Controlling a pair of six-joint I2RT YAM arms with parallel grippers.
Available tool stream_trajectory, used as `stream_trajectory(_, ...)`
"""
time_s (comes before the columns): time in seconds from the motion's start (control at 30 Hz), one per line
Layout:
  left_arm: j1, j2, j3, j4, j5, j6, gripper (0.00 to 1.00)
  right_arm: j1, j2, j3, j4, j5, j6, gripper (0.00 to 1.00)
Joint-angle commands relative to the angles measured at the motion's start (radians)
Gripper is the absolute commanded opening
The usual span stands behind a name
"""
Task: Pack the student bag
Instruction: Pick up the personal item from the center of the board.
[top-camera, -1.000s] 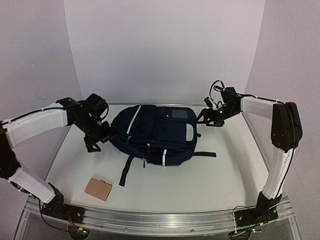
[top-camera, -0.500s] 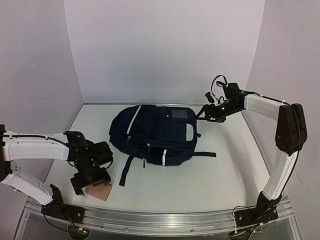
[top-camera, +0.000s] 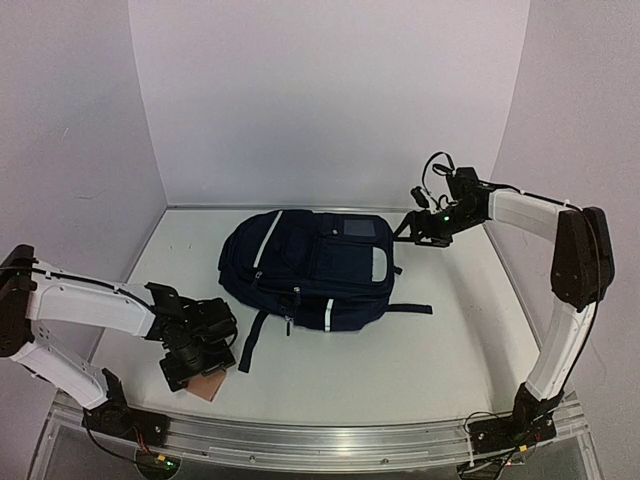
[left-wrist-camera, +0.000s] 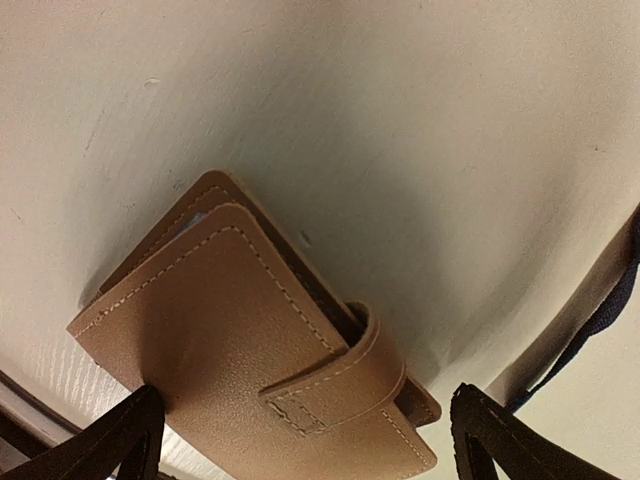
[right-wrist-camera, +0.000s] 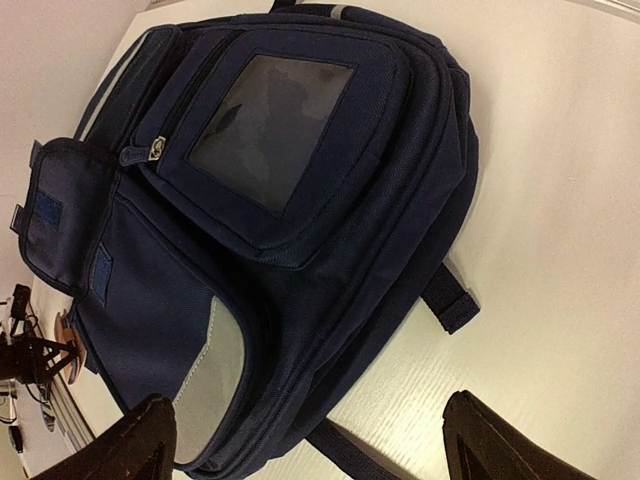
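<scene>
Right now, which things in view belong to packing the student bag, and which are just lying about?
Part of the job: student bag; tan wallet, likely to go in; left claw, open over the wallet; right claw, open beside the bag.
Just there: white table; metal rail at its near edge. No other loose item shows.

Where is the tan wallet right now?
The tan wallet lies near-left on the table in the top view, under the left gripper, beside a strap of the student bag.
</scene>
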Motion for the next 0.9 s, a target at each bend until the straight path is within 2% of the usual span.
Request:
stream_trajectory(0.0, 0.063, 0.154, 0.064, 0.323, -0.001, 0.201, 1.00, 0.005, -0.002, 0.012, -0.005, -0.001, -0.014, 0.92)
stream_trajectory(0.23, 0.079, 0.405, 0.343, 0.370, 0.086, 0.562, 0.97, 0.004, 0.002, 0.022, -0.014, -0.002, -0.014, 0.91)
stream_trajectory(0.4, 0.051, 0.429, 0.452, 0.342, 0.129, 0.792, 0.95, 0.004, -0.001, 0.021, -0.020, -0.003, -0.014, 0.91)
stream_trajectory(0.53, 0.023, 0.424, 0.519, 0.218, 0.108, 0.940, 0.94, 0.005, 0.005, 0.031, -0.024, -0.010, -0.014, 0.91)
stream_trajectory(0.67, 0.013, 0.383, 0.543, 0.085, 0.015, 0.872, 0.96, 0.004, 0.007, 0.042, -0.030, -0.014, -0.014, 0.91)
stream_trajectory(0.87, -0.026, 0.359, 0.577, -0.026, -0.121, 0.492, 1.00, 0.005, 0.002, 0.037, -0.032, -0.018, -0.014, 0.91)
